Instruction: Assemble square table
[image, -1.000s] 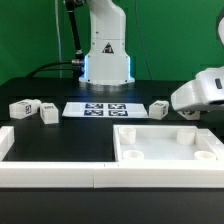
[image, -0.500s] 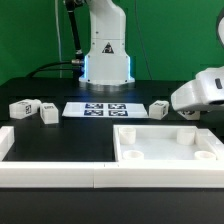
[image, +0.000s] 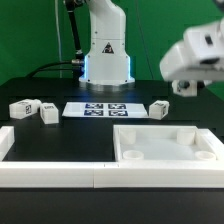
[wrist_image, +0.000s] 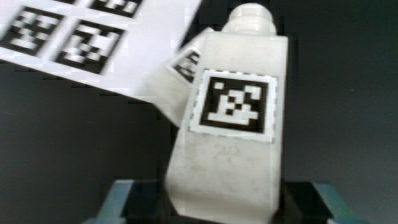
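Hanging high at the exterior view's right, with the white arm (image: 196, 50) raised well above the black table (image: 60, 135) and the tool (image: 186, 88) appearing only as a small dark piece under it, too small there for judging its spread. Clamping narrow on a white leg (wrist_image: 222, 150) in the wrist view, with dark fingers (wrist_image: 128, 202) pressing its two sides and the leg reaching away from them, slightly tilted, towards a rounded tip. Showing a square black-and-white tag (wrist_image: 237, 100) on the leg's facing side, its blocky pattern blurred, and part of another on a loose leg lying behind it. Showing, beyond the leg, the marker board (wrist_image: 71, 35) lying flat on the table with more such tags. Showing, at the exterior view's lower right, below the arm and apart from it, the square top (image: 165, 143) with its raised rim. Showing the first loose leg (image: 20, 107) at the exterior view's left with the second loose leg (image: 48, 114) just beside it, and the third loose leg (image: 159, 109) near the top's far edge. Showing a triangular sign (image: 101, 47), too small for reading, on the base (image: 105, 68) at the back.
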